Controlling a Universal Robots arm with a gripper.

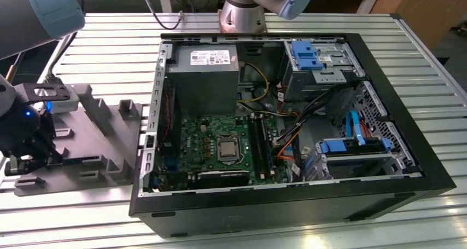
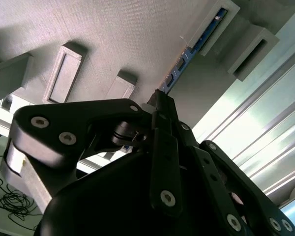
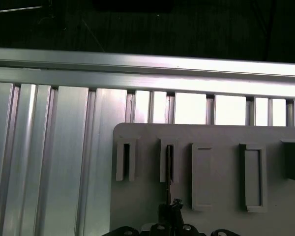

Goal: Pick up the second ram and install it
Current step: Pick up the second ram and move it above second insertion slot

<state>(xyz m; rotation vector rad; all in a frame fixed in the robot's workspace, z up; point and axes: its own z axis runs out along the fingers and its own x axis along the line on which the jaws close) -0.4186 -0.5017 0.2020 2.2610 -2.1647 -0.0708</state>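
arm [image 1: 244, 11]: grey metal tubes, lt-blue joint caps | gripper [image 2: 162, 103]: blk linkage, silver screws | wrist: blue LED

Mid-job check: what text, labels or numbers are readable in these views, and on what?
The power supply label: print is there, too small to read.
The motherboard: markings too small to read.
The second ram in the grey holder: no readable print.
No other text is legible.
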